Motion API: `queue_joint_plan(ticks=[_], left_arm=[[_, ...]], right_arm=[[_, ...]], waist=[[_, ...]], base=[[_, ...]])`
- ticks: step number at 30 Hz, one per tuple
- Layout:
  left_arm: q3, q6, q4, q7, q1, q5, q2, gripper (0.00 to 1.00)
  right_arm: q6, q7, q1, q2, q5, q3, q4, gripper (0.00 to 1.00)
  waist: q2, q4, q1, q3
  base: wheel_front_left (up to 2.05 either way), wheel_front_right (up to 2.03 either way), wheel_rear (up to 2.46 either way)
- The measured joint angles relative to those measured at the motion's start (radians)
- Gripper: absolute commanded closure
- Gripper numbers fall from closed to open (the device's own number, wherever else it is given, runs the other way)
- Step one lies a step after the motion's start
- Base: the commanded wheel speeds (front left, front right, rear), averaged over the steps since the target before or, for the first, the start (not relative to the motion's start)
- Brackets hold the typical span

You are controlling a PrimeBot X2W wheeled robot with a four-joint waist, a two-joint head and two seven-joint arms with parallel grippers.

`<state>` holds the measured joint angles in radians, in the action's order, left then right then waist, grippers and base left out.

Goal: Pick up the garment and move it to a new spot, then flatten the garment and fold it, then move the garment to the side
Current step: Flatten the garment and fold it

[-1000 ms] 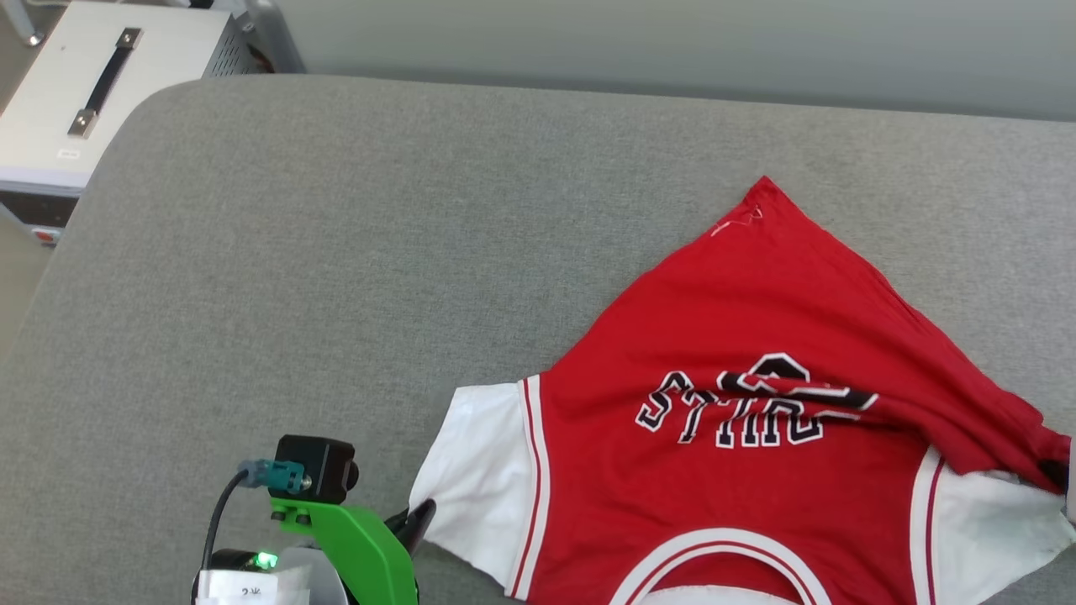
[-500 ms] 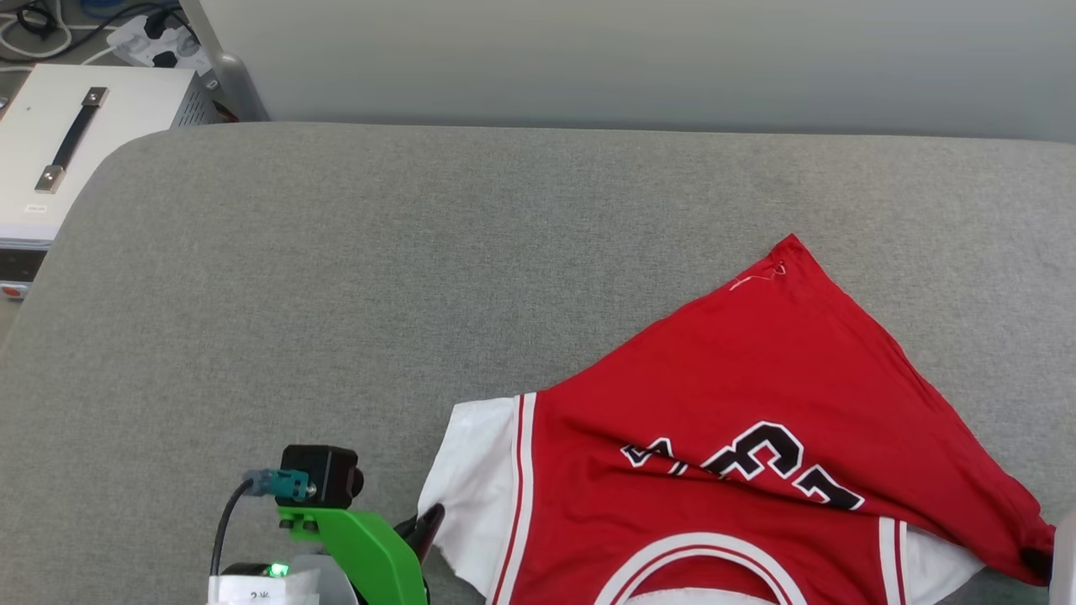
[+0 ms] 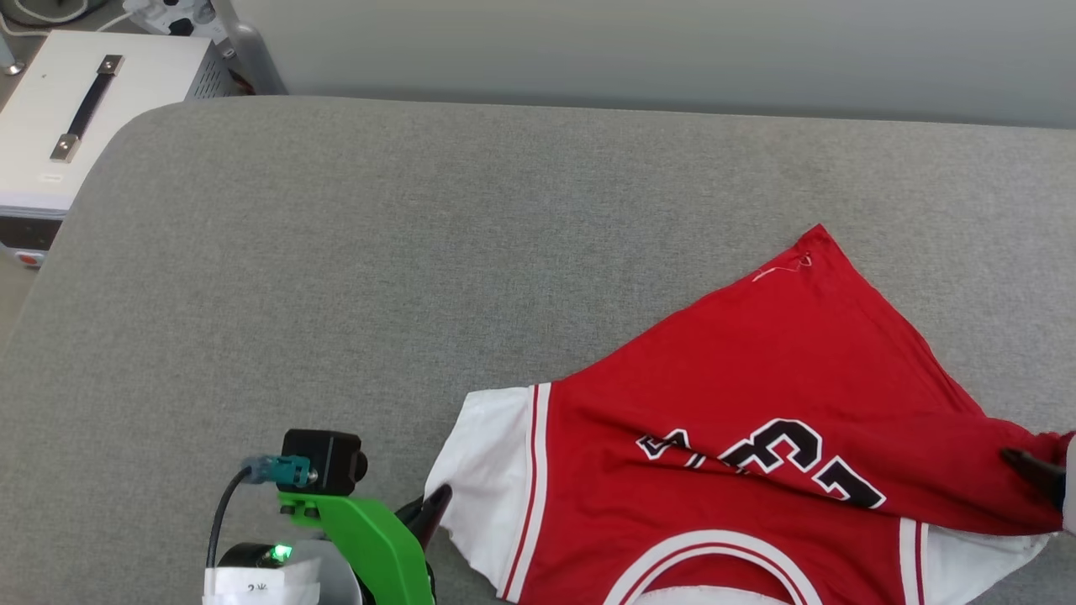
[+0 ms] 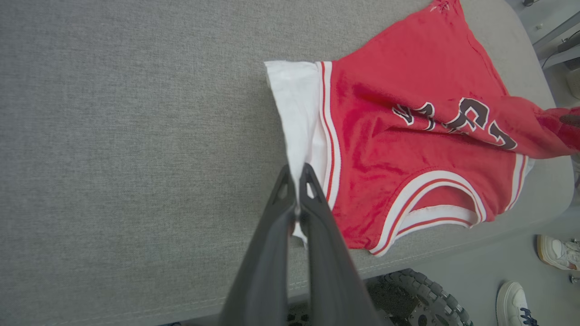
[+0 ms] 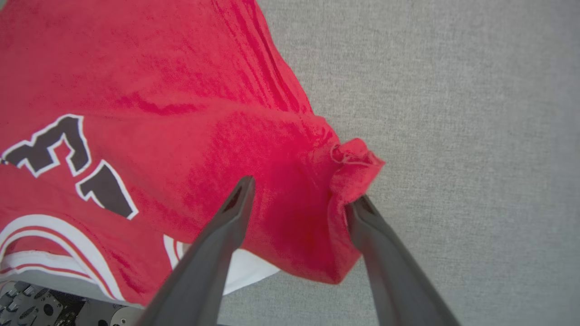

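The garment (image 3: 740, 378) is a red jersey with white sleeves. It lies rumpled on the grey padded surface (image 3: 336, 277), lettered face up, with a red fold across part of the black number. My left gripper (image 4: 297, 174) is shut on the edge of the white sleeve (image 4: 294, 104), and it also shows low in the head view (image 3: 437, 504). My right gripper (image 5: 299, 194) stands open over the bunched red hem corner (image 5: 353, 167), which rests against the right finger. Its dark fingertip (image 3: 1034, 472) shows at the head view's right edge.
A white box with a black handle (image 3: 76, 126) stands off the surface's far left corner, and a pale wall runs behind. In the left wrist view, a knobbly wheel (image 4: 408, 294) and a person's shoes (image 4: 557, 251) are on the floor past the surface's near edge.
My right gripper's jaws have opened and let go of the red hem corner. The red fold has slid, so different lettering shows. The head camera has shifted. My left grip is unchanged.
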<state>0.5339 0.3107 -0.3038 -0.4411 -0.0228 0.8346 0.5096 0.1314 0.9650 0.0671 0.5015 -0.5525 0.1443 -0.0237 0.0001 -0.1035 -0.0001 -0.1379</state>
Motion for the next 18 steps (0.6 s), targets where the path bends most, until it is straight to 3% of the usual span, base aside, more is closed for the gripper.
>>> queue_joint_plan(ticks=[9, 18], left_arm=[[0.013, -0.006, -0.040, -0.004, -0.043, -0.021, 0.000, 1.00], [0.039, -0.020, -0.044, 0.000, -0.087, -0.044, -0.029, 1.00]], right_arm=[[0.000, 0.137, 0.245, 0.029, 0.000, -0.086, -0.069, 0.00], [0.000, 0.193, 0.458, 0.074, 0.070, -0.189, 0.057, 0.00]], waist=[[0.0000, -0.052, 0.0000, -0.064], [0.0000, -0.140, 0.0000, -0.148]], base=[[0.00, 0.00, 0.00], [0.00, 0.00, 0.00]])
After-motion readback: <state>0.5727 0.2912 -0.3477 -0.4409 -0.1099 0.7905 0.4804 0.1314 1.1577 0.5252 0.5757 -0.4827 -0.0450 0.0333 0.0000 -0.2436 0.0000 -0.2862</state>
